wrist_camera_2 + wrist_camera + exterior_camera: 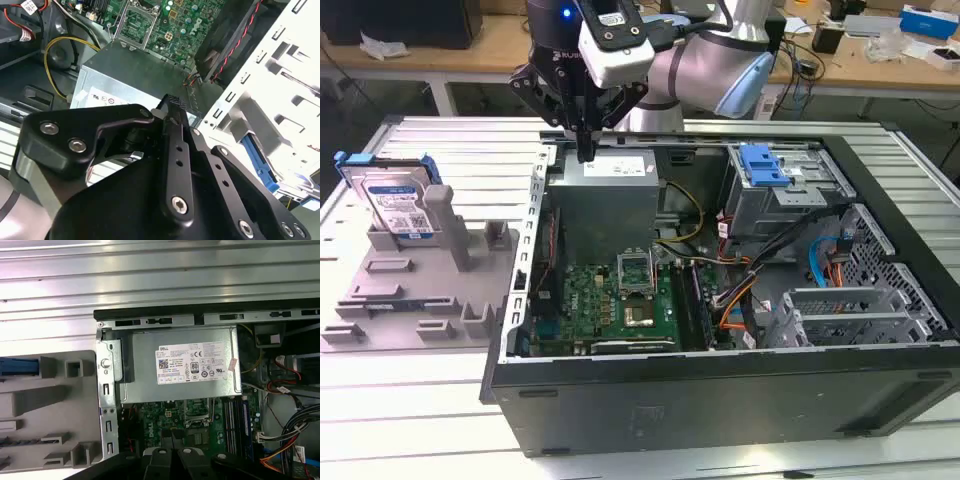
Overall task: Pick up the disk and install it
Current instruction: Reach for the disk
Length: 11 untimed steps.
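- Hand (pixel 585 150) is hanging fingertips-down from the arm (pixel 720 70), its fingers pressing together and gripping nothing.
- In the exterior view, the hand is hovering over the open computer case (pixel 720 410), at the case's upper edge toward the exterior view's left, with the tips just above the grey metal box (pixel 610 190).
- Disk (pixel 395 205) is standing on edge, leaning slightly, in a slot of the grey fixture (pixel 420 300), its blue bracket framing the silver body and the label facing the camera.
- Disk is sitting at the exterior view's left, outside the case and well apart from the hand.
- Grey fixture is lying on the ribbed metal desk (pixel 420 420), just beside the case wall.
- Grey metal box is showing its white label in the first wrist view (pixel 192 364), with the green circuit board (pixel 195 420) lying next to it.
- Blue clip (pixel 763 165) is sitting on top of the drive cage (pixel 790 200), inside the case toward the exterior view's right.
- Bundled cables (pixel 760 290) are running between the circuit board and the cage.
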Motion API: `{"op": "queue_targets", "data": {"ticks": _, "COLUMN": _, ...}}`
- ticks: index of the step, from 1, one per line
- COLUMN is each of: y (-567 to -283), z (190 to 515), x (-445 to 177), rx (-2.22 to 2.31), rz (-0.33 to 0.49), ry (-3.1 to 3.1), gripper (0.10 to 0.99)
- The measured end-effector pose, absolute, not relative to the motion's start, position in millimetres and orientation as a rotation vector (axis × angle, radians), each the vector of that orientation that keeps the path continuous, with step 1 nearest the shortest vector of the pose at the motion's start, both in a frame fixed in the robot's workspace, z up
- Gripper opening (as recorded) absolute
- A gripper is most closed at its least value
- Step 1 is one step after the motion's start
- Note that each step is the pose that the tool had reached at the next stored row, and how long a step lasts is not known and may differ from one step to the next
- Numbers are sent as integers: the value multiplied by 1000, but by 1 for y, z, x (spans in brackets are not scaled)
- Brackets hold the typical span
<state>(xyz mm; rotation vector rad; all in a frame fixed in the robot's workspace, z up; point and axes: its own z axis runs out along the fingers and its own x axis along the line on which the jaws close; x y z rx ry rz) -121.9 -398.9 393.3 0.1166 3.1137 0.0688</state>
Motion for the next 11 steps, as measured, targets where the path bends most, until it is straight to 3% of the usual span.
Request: {"op": "queue_targets", "data": {"ticks": 11, "y": -397, "z": 393, "x": -127, "rx": 117, "rz": 68, "ry": 3114, "gripper": 106}}
